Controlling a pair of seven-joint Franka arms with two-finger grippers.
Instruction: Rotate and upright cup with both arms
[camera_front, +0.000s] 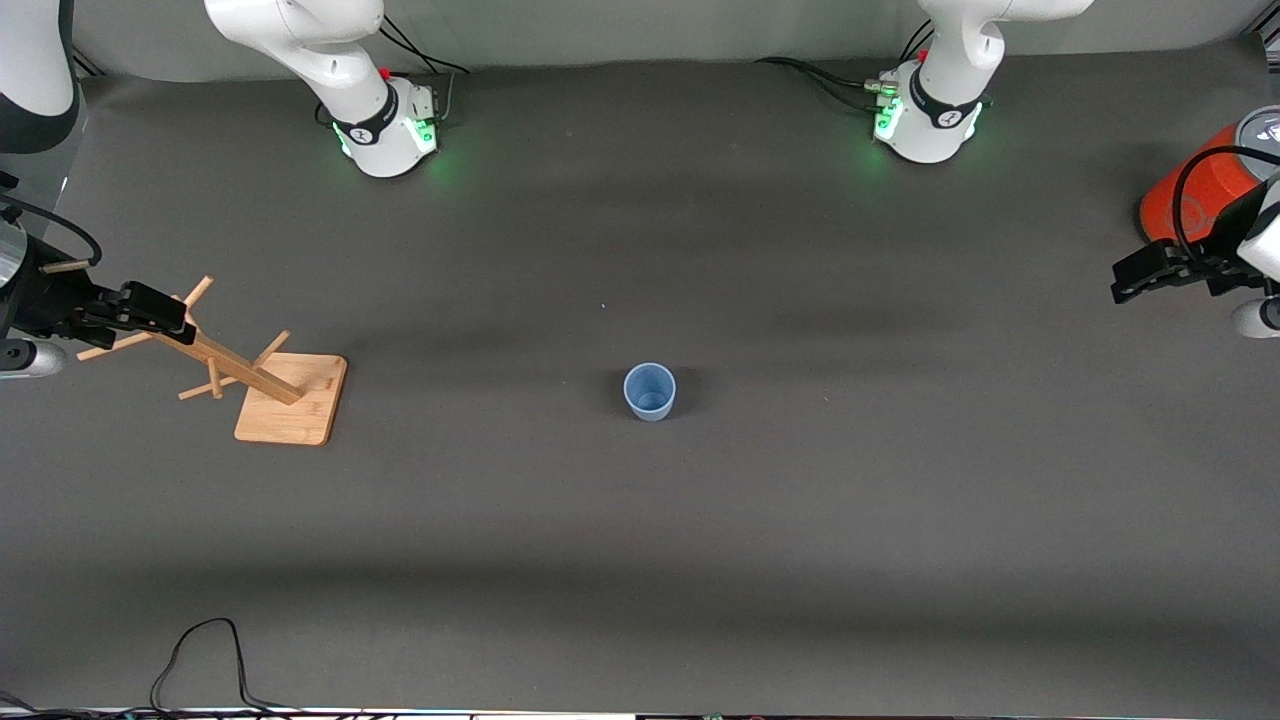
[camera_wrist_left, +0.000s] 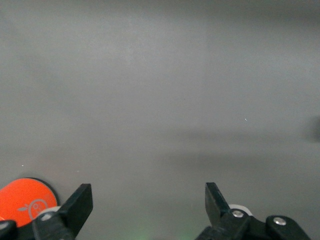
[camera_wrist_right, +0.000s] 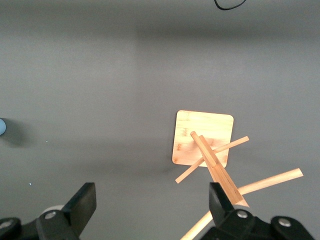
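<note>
Front view, left edge of frame: right gripper (camera_front: 150, 310) up in the air over the wooden peg rack (camera_front: 262, 380), fingers spread wide, nothing between them. Right wrist view confirms: 2 black fingers (camera_wrist_right: 82, 202) well apart, holding nothing, the rack's square base and slanted pegs below.

Rack: pale bamboo, flat square base, 1 central post with thin dowel pegs sticking out at angles. Sits in the left-centre of the frame, toward the right arm's end of the table (camera_front: 800, 550).

Centre of frame: cup (camera_front: 650, 391), light-blue matte plastic, tapered, standing upright with the open rim facing up. Alone on the dark grey table, well apart from both grippers and the rack. Nothing crowds it.

Right edge of frame: left gripper (camera_front: 1135, 275) raised just beside the orange-red cylinder (camera_front: 1195, 195) with grey lid. Left wrist view shows its 2 fingers (camera_wrist_left: 80, 202) wide apart, empty, bare table under them, an orange disc at the lower-left corner.

Upper frame: 2 green-lit arm bases.
</note>
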